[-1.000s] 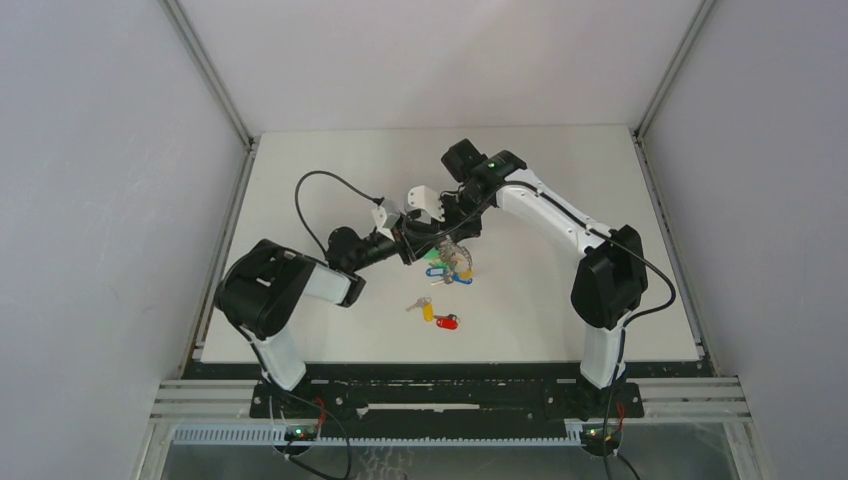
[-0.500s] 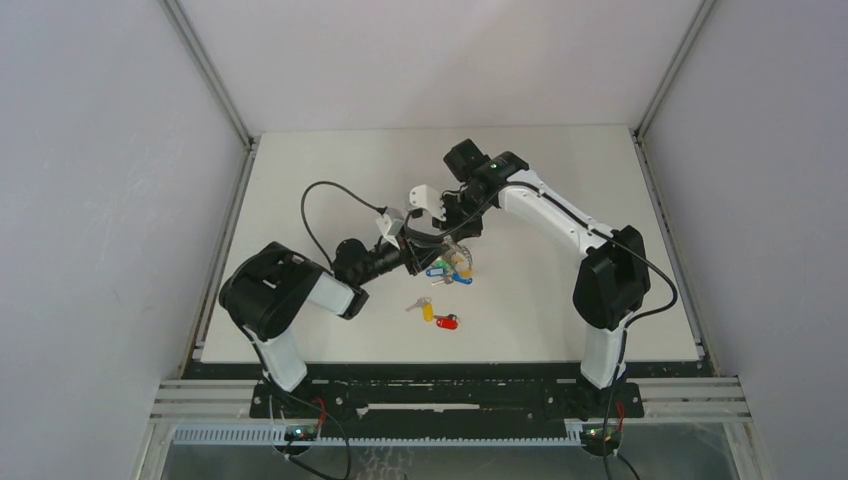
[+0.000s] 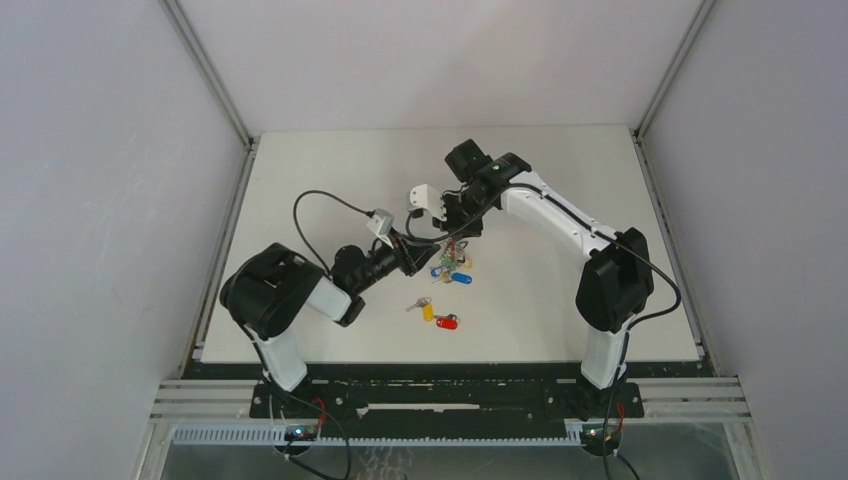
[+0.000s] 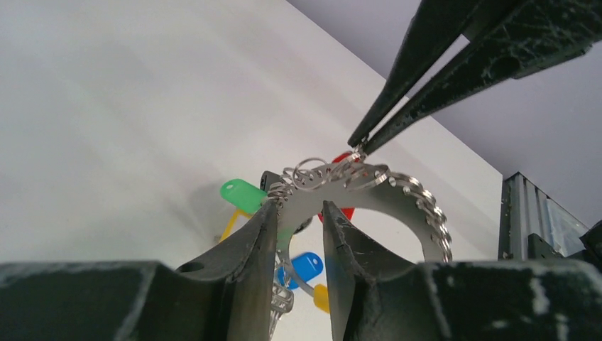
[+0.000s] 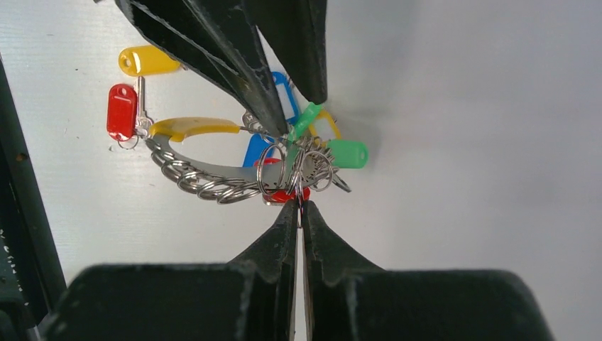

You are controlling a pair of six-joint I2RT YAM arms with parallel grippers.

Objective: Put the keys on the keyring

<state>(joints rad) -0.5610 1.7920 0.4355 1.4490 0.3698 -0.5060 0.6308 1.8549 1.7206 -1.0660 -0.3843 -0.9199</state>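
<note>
Keyring (image 3: 455, 252) is held at the top view's centre. The left end effector (image 4: 299, 206) is part open and empty, and the right end effector (image 5: 299, 207) is pinched shut on one loop, likely to steady it. The loose keys (image 3: 447, 322) lie just below.

We find the top view bright and evenly lit from above. The white table (image 3: 330, 160) is close to washed out, and the arms (image 3: 560, 215) throw only short, soft shadows on it. The grey walls (image 3: 90, 200) look duller. That view is sharp, but too small to resolve fine metal.

In the left wrist view the near jaws are dark, underexposed and blurred. The keyring (image 4: 426, 206) is in focus, with small glints on its links.

In the right wrist view the near jaws are blurred too and the keyring (image 5: 206, 181) is sharp. A soft grey shadow spreads on the table to its right.
</note>
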